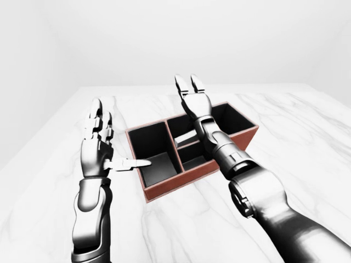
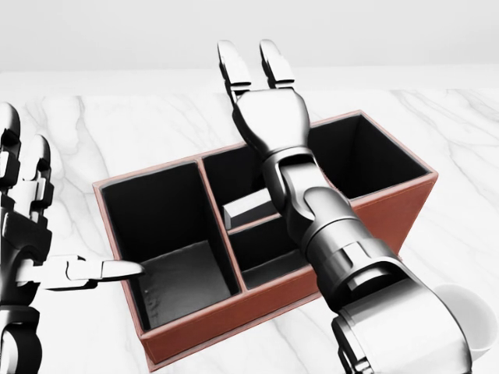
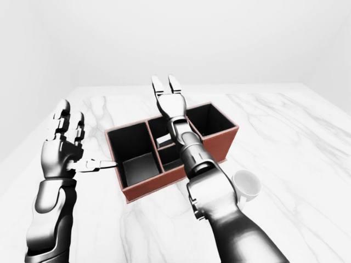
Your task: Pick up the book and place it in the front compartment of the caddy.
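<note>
Left hand point(image 2: 27, 234): far left of the head view, fingers spread out, holding nothing.
Caddy point(image 2: 374, 222): middle, a reddish box with dark square pockets, on the white marble surface point(image 2: 468, 140).
Book point(image 2: 251, 209): small grey block, tilted in the middle pocket.
Right hand point(image 2: 269, 117): above the caddy, fingers straight and let go.
Mug point(image 3: 245, 185): round and white, lower right.
Risk: the book may stay leaning on the divider and not drop in.

Right arm point(image 2: 327, 226) hides most of the book point(image 2: 248, 210), seemingly

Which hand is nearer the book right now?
Right. The right hand hovers open just above the book in the caddy; the left hand stands open beyond the caddy's left wall.
</note>
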Robot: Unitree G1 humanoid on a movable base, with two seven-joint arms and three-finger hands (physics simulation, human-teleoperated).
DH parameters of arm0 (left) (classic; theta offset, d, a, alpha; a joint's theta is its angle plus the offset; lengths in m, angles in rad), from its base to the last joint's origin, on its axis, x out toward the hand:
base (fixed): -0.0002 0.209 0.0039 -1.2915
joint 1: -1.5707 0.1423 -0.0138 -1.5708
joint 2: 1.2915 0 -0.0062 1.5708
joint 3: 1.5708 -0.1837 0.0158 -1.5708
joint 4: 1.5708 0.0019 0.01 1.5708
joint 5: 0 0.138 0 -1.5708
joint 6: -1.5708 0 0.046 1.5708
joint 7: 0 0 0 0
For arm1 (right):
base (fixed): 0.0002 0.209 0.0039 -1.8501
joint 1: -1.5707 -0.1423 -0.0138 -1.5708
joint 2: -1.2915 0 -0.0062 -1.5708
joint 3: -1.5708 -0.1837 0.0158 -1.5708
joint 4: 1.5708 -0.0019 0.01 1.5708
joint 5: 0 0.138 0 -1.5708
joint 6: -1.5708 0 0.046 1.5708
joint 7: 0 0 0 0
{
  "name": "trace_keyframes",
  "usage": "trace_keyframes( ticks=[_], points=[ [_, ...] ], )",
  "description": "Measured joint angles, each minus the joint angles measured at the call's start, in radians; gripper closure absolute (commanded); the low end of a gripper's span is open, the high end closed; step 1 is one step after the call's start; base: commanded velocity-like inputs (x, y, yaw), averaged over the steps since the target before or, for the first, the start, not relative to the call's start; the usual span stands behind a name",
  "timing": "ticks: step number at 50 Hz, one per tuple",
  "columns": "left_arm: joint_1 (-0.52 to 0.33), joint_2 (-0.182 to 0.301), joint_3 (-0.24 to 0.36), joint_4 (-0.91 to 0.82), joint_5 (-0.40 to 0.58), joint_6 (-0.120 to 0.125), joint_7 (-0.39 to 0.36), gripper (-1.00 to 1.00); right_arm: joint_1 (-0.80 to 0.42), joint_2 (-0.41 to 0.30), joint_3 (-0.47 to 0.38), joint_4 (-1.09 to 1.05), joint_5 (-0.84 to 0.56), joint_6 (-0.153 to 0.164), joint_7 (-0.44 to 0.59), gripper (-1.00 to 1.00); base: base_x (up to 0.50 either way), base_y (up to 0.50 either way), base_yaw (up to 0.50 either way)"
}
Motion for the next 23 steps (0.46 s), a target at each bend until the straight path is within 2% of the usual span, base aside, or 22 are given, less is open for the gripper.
trace_keyframes(
  ticks=[14,20,23],
  points=[
    [-0.006,0.003,0.006,0.005,-0.012,0.000,0.010,-1.00,-0.022,-0.048,-0.030,-0.100,0.123,0.000,0.062,-1.00,0.00,0.00,0.00],
    [-0.011,0.005,0.013,0.005,-0.021,0.000,0.018,-1.00,0.026,-0.060,-0.043,-0.271,0.180,0.001,0.145,-1.00,0.00,0.00,0.00],
    [-0.013,0.006,0.014,0.006,-0.025,0.000,0.022,-1.00,0.069,-0.061,-0.049,-0.400,0.210,0.014,0.206,-1.00,0.00,0.00,0.00]
  ],
)
